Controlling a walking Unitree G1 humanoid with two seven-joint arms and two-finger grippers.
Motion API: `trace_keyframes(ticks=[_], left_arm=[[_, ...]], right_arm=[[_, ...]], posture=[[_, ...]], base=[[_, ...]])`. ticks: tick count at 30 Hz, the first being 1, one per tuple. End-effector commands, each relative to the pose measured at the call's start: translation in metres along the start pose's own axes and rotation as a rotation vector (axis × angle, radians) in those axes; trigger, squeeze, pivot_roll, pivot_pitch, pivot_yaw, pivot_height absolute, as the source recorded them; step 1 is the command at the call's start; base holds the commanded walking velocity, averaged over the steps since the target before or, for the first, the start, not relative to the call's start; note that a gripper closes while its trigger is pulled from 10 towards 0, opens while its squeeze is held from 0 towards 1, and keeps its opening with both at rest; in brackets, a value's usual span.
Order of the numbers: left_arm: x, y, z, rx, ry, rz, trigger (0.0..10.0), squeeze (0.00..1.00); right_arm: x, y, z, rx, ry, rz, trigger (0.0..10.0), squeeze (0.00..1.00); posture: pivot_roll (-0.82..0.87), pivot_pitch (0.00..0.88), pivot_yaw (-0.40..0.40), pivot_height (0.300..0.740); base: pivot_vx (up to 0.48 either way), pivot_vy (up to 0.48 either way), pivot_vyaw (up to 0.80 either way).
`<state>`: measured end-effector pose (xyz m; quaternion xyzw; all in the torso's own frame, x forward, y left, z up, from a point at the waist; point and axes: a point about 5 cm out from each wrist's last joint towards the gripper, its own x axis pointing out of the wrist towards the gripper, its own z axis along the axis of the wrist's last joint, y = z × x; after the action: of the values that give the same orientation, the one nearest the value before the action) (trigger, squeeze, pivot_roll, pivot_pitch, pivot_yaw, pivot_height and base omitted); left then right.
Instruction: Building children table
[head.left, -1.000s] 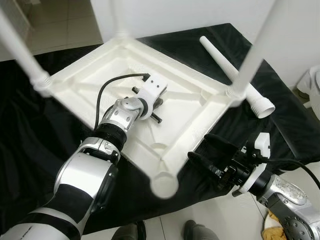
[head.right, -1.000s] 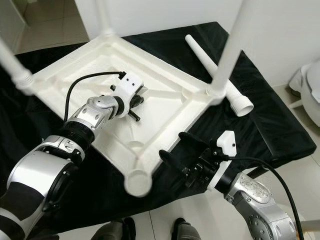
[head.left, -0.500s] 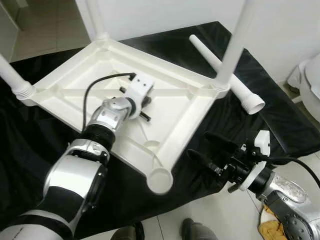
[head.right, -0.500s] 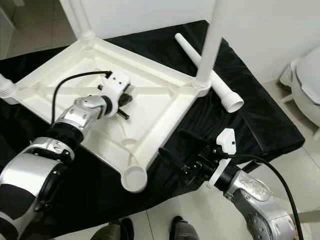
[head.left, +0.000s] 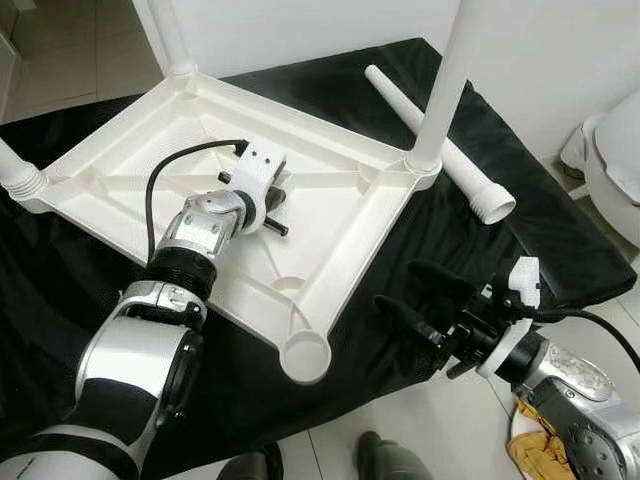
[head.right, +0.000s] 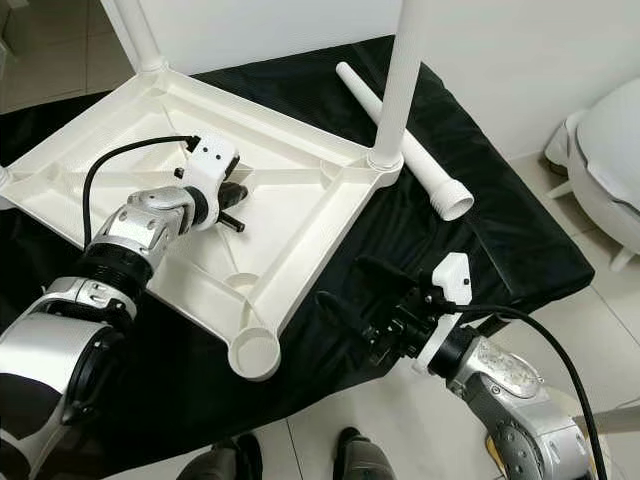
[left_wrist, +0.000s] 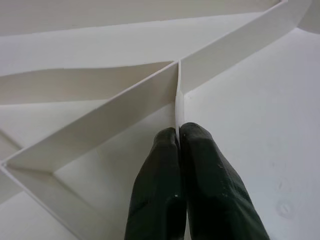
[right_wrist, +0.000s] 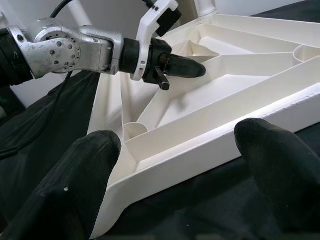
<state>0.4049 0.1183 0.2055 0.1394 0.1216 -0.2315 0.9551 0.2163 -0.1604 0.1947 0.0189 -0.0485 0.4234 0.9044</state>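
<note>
Two claws work: the left claw (left_wrist: 179, 150) is clenched on a thin rib inside the upturned white plastic tabletop (head.left: 330, 215) lying on the black-draped desk (head.left: 545, 225); the right claw (head.left: 425, 300) hangs released beside its near edge.

"What are you looking at?"

"A white plastic tabletop (head.left: 330, 200) lying upside down on the black cloth, its ribbed underside facing up. You can see three white legs standing up from its corners; the nearest corner socket (head.left: 305, 357) is empty."

"And the fourth leg?"

"A loose white leg (head.left: 440, 145) lies flat on the cloth just beyond the far right corner, flared end (head.left: 497, 205) toward you."
</note>
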Motion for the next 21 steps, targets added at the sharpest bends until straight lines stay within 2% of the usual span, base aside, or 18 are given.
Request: trace_keyframes(ticks=[1,7,14,15,16,17,18,19,21], left_arm=[[-0.020,0.047,-0.035,-0.055,0.123,0.540,0.0,0.00],[-0.025,0.054,-0.036,-0.103,0.109,0.591,0.0,0.00],[-0.029,0.059,-0.034,-0.070,0.117,0.598,0.0,0.00],[-0.031,0.062,-0.035,-0.068,0.118,0.616,4.7,0.00],[-0.033,0.065,-0.035,-0.068,0.119,0.629,4.7,0.00],[-0.031,0.062,-0.035,-0.042,0.136,0.595,10.0,0.00],[-0.029,0.058,-0.033,-0.030,0.127,0.560,10.0,0.02],[-0.026,0.053,-0.029,-0.021,0.108,0.524,10.0,1.00],[-0.025,0.049,-0.026,-0.022,0.091,0.498,10.0,1.00]], right_arm=[[0.000,0.001,-0.003,0.014,0.014,0.009,10.0,0.00],[0.000,0.001,-0.003,0.014,0.015,0.010,10.0,0.00],[0.000,0.001,-0.003,0.014,0.017,0.013,10.0,0.00],[0.000,0.001,-0.004,0.013,0.018,0.013,10.0,0.00],[0.000,0.001,-0.004,0.013,0.018,0.013,10.0,0.00],[0.000,0.001,-0.004,0.013,0.018,0.012,10.0,0.00],[0.000,0.001,-0.004,0.013,0.019,0.013,10.0,0.00],[0.000,0.001,-0.004,0.014,0.020,0.014,10.0,0.00],[0.000,0.001,-0.004,0.013,0.020,0.015,10.0,0.00]], posture=[[-0.10,0.207,0.078,0.740],[-0.10,0.207,0.076,0.740],[-0.10,0.207,0.077,0.740],[-0.10,0.205,0.079,0.740],[-0.10,0.204,0.079,0.740],[-0.09,0.204,0.076,0.740],[-0.09,0.204,0.075,0.740],[-0.09,0.204,0.075,0.740],[-0.09,0.203,0.077,0.740]], base=[[0.000,0.000,0.00],[0.000,0.000,0.00],[0.000,0.000,0.00],[0.000,0.000,0.00],[0.000,0.000,0.00],[0.000,0.000,0.00],[0.000,0.000,0.00],[0.000,0.000,0.00],[0.000,0.000,0.00]])
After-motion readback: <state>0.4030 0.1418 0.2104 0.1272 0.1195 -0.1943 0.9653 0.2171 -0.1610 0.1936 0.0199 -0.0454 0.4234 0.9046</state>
